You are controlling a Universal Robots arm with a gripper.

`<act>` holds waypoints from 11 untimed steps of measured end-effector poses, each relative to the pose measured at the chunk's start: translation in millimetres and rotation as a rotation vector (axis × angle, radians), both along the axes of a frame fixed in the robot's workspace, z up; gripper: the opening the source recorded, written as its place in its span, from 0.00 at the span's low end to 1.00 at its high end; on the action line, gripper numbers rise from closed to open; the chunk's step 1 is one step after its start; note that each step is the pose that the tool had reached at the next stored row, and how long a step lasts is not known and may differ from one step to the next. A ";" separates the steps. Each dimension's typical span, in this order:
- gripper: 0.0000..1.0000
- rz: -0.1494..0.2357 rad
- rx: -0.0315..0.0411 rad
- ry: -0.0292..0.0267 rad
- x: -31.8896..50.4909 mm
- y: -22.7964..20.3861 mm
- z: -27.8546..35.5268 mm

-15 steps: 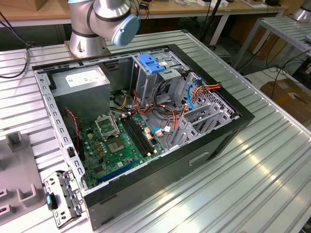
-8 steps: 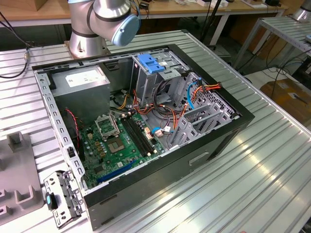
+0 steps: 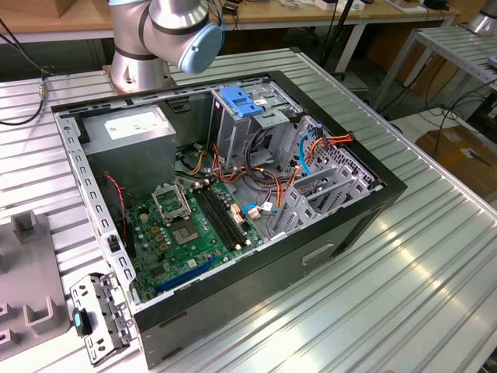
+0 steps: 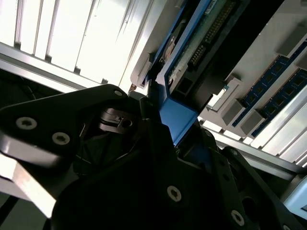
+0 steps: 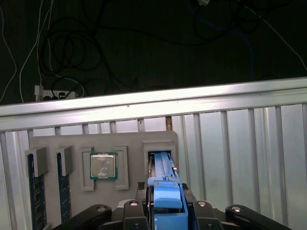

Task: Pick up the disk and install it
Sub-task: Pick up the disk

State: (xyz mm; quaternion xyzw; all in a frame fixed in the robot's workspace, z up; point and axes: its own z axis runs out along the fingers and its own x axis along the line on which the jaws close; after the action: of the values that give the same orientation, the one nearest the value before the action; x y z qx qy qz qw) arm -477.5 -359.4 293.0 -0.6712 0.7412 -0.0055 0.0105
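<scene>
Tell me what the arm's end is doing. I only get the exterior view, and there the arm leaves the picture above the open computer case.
Observer: In the first wrist view the tool is at the blue-edged disk, which reaches into a recess of a grey tray.
Operator: Is anything else in that tray?
Observer: Yes, a square processor chip lies in a pocket beside the disk.
Operator: What is on the disk's flat side?
Observer: The second wrist view shows a green circuit board on one face.
</scene>
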 end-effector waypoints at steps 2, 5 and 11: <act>0.37 0.001 0.0000 -0.0001 0.0 0.0 0.0; 0.37 0.042 0.0001 -0.0001 0.0 -0.1 0.0; 0.37 0.080 0.0001 0.0000 0.0 -0.4 0.0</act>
State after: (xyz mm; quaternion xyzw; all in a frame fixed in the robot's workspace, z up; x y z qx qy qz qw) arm -477.6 -359.8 293.0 -0.7002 0.7138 -0.0050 0.0108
